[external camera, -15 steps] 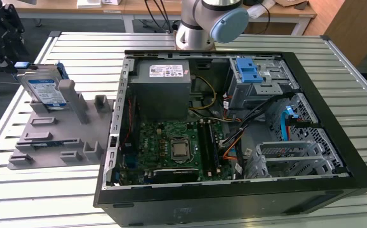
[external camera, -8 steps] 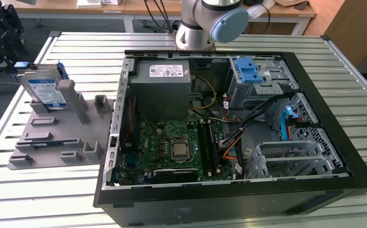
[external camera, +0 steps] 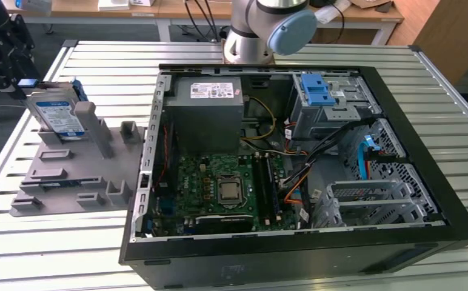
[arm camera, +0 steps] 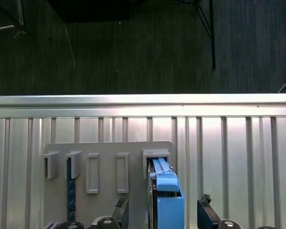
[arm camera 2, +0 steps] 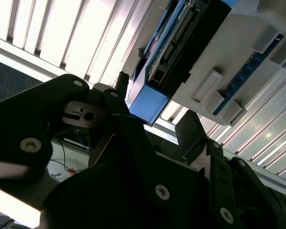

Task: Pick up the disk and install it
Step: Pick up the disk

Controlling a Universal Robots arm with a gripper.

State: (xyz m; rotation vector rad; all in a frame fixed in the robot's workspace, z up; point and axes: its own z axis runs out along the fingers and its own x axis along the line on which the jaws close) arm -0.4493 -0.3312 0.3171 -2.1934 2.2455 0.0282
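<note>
The disk (external camera: 59,115), a silver drive with a white-and-blue label in a blue carrier, stands on edge in a slot of the grey fixture (external camera: 64,176) at the exterior view's left. My black gripper (external camera: 16,76) hangs at the disk's far upper corner. In the first wrist view the disk's blue carrier edge (arm camera: 168,198) lies between my two fingertips, with a gap on each side. My gripper (arm camera: 162,214) is open and holds nothing. The second wrist view has the carrier's blue end (arm camera 2: 148,102) just beyond the open gripper (arm camera 2: 155,102).
An open computer case (external camera: 299,267) lies on the slatted metal table (external camera: 428,91), with a grey power supply (external camera: 210,115), a motherboard (external camera: 226,188), a blue-latched drive cage (external camera: 323,91) and a metal bay (external camera: 371,200). The arm's base (external camera: 258,30) stands behind it.
</note>
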